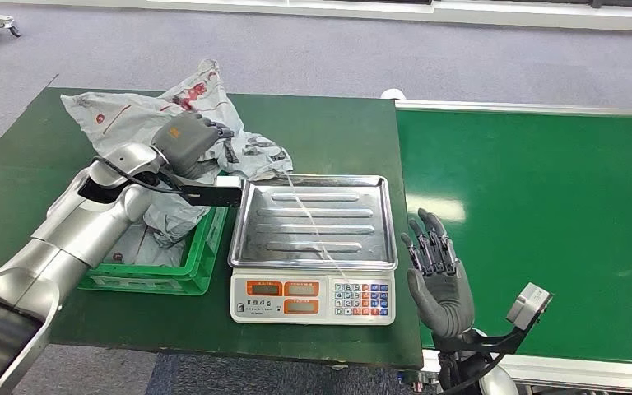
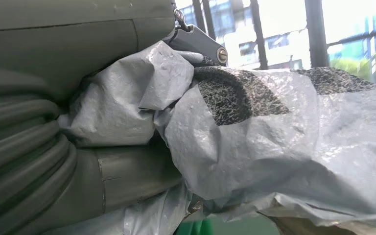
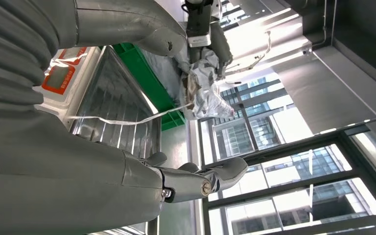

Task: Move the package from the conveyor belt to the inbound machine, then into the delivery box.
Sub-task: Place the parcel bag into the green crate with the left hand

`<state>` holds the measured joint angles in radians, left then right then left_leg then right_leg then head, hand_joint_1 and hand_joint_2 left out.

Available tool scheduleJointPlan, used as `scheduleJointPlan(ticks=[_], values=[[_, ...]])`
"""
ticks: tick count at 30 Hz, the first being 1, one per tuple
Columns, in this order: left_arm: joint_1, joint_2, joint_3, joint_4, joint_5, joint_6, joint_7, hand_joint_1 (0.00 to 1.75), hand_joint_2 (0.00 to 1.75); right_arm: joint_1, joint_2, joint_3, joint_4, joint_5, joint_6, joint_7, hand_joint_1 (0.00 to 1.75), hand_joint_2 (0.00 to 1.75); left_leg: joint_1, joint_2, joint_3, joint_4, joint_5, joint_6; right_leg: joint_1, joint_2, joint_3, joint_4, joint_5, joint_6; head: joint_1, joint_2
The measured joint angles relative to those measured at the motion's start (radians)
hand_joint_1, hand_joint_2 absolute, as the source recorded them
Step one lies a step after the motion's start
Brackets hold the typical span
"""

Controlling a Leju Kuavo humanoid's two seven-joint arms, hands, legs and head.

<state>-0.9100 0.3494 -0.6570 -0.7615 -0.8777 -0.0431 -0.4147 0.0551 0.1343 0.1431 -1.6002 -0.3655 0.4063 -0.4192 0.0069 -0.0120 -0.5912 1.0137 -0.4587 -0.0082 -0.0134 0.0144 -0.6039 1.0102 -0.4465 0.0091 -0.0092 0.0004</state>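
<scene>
left hand (image 1: pixel 188 136) clenched on the grey package (image 1: pixel 144 115), crumpled plastic bunched between thumb and fingers (image 1: pixel 214 129). in the left wrist view, same package (image 2: pixel 284 142) pressed tight against the grey ribbed cover of the hand (image 2: pixel 39 147), wrinkled film bulging out past the fingertips. held over the green delivery box (image 1: pixel 202 263), lower folds of the bag hanging down below the fingers into the box, upper part spread out beyond the fingertips over the dark green table (image 1: pixel 329 123). just beside the fingers, toward the robot's right, the steel tray of the inbound machine (image 1: pixel 317 222), with keypad and orange-framed displays on its front. thin pale strip (image 1: pixel 313 226) trailing from the package across the tray.

right hand (image 1: pixel 438 280) released, fingers spread and pointing away from the body, gripping nothing, standing at the near edge of the conveyor belt (image 1: pixel 543 222), the machine just beside its thumb. in the right wrist view, fingertip (image 3: pixel 225 171) stretched straight, tray (image 3: pixel 112 103) close behind it.
</scene>
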Motion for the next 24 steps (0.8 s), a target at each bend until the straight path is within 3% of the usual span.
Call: scheduleJointPlan(ticks=[7,11,24], values=[[0.005,-0.006,0.044,0.082,-0.048,-0.012,-0.002,1.74,1.75,0.031,0.024,-0.032,-0.048,0.017,-0.013,0.001,0.0,1.75,-0.001,0.0,0.0,0.0,0.0,0.0,-0.001,0.0,-0.001,0.0,0.0,0.0,0.0,0.0],[0.004,-0.021,0.059,0.112,-0.058,-0.015,-0.005,0.0,1.75,0.045,0.029,-0.039,-0.066,0.022,-0.018,0.001,0.0,1.75,-0.001,0.001,0.0,0.0,0.0,0.0,0.0,0.0,-0.001,0.0,0.0,0.0,0.0,0.0],[-0.014,-0.055,0.08,0.17,-0.078,-0.042,0.033,0.0,1.75,0.053,0.031,-0.051,-0.077,0.022,-0.025,-0.002,0.0,1.75,-0.001,0.001,0.0,0.0,0.0,0.0,0.0,0.001,-0.001,0.0,0.0,0.0,0.0,0.0]])
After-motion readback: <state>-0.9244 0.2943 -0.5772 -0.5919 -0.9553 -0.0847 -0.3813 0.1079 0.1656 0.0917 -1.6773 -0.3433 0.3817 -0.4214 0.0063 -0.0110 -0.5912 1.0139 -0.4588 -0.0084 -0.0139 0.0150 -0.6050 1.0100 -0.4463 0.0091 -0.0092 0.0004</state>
